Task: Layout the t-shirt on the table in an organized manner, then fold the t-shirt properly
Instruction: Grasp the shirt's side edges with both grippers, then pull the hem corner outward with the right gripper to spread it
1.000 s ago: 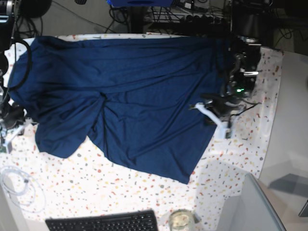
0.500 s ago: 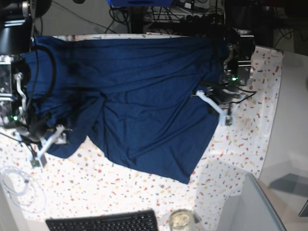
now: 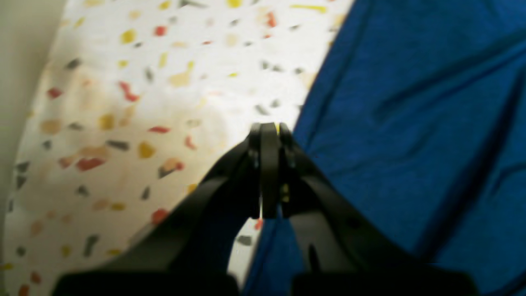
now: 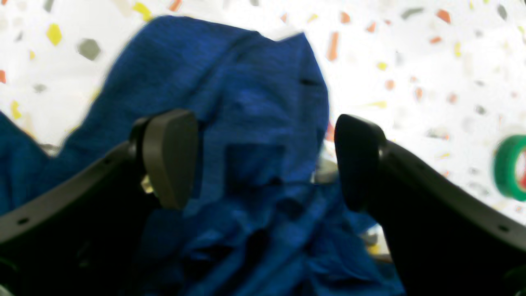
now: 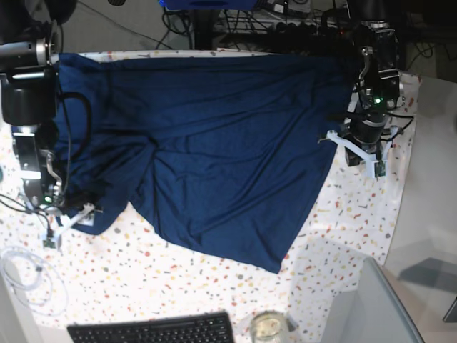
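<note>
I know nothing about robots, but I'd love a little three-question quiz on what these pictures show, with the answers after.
1. True or false: the right gripper has its jaws apart, with a bunched part of the t-shirt between them.
2. The left gripper is: A) shut, at the shirt's edge; B) wide open above the keyboard; C) holding a jar.
3. Fill in: in the right wrist view, a roll of ____ tape lies on the table.

Key: 1 true; 2 A; 3 green.
</note>
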